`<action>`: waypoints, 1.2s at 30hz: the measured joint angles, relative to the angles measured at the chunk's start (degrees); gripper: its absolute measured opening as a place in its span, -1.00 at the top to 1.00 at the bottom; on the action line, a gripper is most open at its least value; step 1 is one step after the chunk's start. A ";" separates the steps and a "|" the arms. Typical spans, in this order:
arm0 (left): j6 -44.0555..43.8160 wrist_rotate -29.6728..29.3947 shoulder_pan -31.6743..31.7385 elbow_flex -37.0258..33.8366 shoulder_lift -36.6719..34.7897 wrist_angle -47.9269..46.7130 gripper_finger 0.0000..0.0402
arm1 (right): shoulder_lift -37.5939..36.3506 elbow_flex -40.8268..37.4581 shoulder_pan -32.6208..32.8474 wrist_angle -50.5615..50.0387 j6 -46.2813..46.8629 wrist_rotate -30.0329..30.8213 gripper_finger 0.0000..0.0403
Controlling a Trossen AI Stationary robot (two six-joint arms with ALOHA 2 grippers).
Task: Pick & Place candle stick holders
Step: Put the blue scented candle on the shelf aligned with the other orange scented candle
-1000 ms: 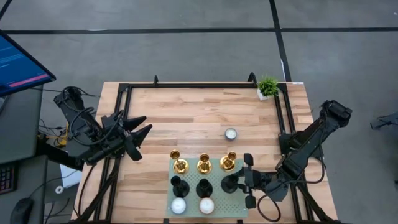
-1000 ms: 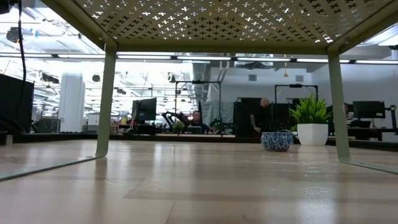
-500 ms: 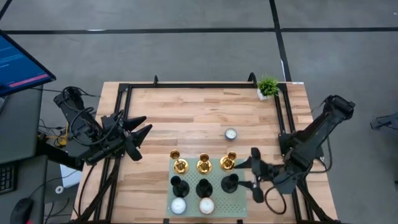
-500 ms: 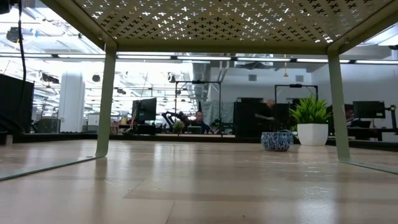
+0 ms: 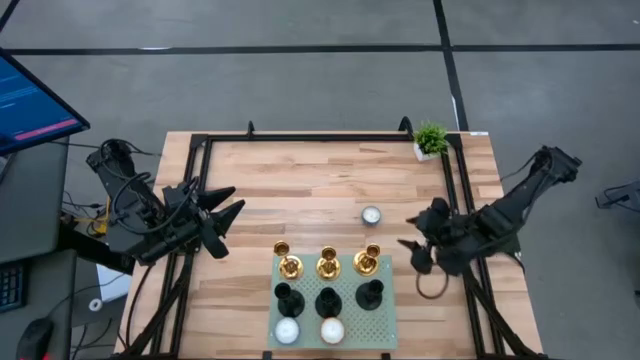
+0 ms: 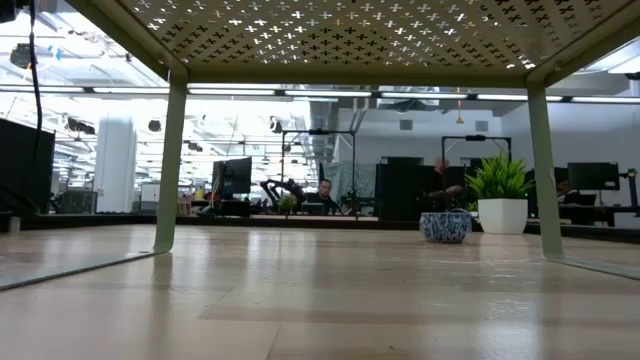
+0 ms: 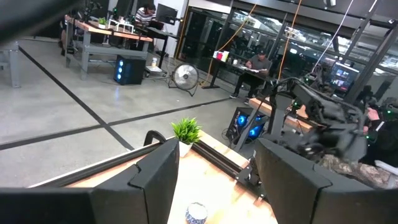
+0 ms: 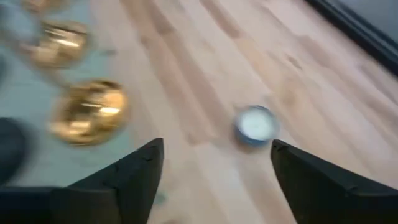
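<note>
Three gold candle stick holders [image 5: 328,263] and three black ones [image 5: 328,300] stand in two rows by their round bases on a pale green perforated stand [image 5: 385,320]. My right gripper [image 5: 415,232] hovers open to the right of the gold row, nothing between its fingers [image 8: 214,177]. Its wrist view shows two gold holders [image 8: 90,112] and a small blue-white cup [image 8: 256,123]. My left gripper [image 5: 228,213] waits open over the table's left side.
Two white round things [image 5: 310,330] sit at the stand's near edge. The small cup [image 5: 371,215] stands on the bare wood beyond the stand. A green potted plant [image 5: 431,138] is at the far right corner. A black frame [image 5: 320,137] runs around the table.
My right gripper has drawn back from the rightmost black holder, first toward the table's right edge, then toward the far edge, turning to face the small cup. The black holder stays upright on the stand.
</note>
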 joint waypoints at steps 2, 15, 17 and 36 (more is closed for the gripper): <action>-0.01 0.00 0.00 0.00 0.00 0.00 -0.05 | -0.04 -2.10 -2.88 -0.56 -0.02 -0.90 -0.51; 0.22 -0.44 2.01 0.00 0.00 0.00 -0.05 | -12.13 -26.11 -18.87 26.50 -16.89 -7.55 -0.88; 0.21 -0.46 2.82 0.00 0.00 0.00 -0.05 | -14.46 -29.84 -22.05 32.29 -21.01 -8.39 -0.87; 0.20 -0.46 5.29 0.00 0.00 0.00 -0.05 | -5.26 -43.02 -45.22 72.70 -48.63 -28.69 -0.85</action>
